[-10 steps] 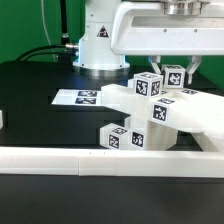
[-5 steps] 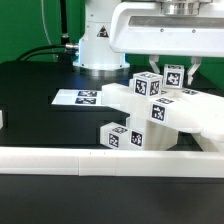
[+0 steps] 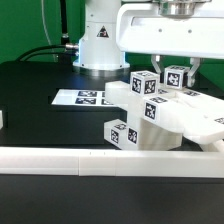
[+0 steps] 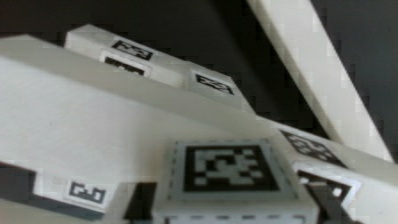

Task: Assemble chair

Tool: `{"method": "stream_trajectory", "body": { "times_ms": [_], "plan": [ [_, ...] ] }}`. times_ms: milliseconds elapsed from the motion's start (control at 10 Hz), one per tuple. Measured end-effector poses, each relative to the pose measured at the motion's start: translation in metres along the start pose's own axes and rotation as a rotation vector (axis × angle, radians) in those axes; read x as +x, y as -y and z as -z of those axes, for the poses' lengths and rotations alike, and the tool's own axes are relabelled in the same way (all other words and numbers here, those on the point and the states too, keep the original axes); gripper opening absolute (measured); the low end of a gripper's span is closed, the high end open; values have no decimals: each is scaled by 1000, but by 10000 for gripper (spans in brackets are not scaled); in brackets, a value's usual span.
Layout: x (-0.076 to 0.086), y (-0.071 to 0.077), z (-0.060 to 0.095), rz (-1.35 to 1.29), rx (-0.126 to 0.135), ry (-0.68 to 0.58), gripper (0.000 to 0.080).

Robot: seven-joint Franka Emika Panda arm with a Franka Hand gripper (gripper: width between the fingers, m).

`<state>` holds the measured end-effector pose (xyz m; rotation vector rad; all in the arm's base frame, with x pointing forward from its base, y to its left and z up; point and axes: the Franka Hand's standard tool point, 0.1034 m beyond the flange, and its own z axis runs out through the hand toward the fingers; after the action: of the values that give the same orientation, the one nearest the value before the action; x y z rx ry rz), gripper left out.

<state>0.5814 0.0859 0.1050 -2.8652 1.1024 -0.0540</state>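
Note:
The chair (image 3: 190, 122) is a blocky group of white tagged parts at the exterior view's right, lying tilted on the black table. A short tagged post (image 3: 176, 77) stands at its top. My gripper (image 3: 175, 70) hangs from above with a finger on each side of this post, shut on it. In the wrist view the post's tagged face (image 4: 228, 168) fills the space between my dark fingers (image 4: 178, 196), and my gripper (image 4: 244, 202) sits low in the picture. Chair panels with more tags (image 4: 107, 110) lie beyond.
The marker board (image 3: 80, 97) lies flat on the table, to the exterior view's left of the chair. A long low white border rail (image 3: 60, 158) runs along the front; it also shows in the wrist view (image 4: 311, 60). The robot base (image 3: 100, 45) stands behind.
My gripper and the chair parts have turned.

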Motion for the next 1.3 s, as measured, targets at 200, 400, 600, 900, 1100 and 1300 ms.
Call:
{"method": "stream_trajectory", "body": {
  "times_ms": [200, 400, 600, 900, 1100, 1300],
  "plan": [
    [-1, 2, 0, -165, 14, 9, 269],
    [-2, 3, 0, -277, 18, 14, 269],
    [-3, 4, 0, -283, 22, 18, 269],
    [-3, 5, 1, -237, 20, 22, 573],
    [-3, 5, 1, -75, 21, 18, 634],
    [-3, 5, 1, 82, 19, 16, 645]
  ]
}}
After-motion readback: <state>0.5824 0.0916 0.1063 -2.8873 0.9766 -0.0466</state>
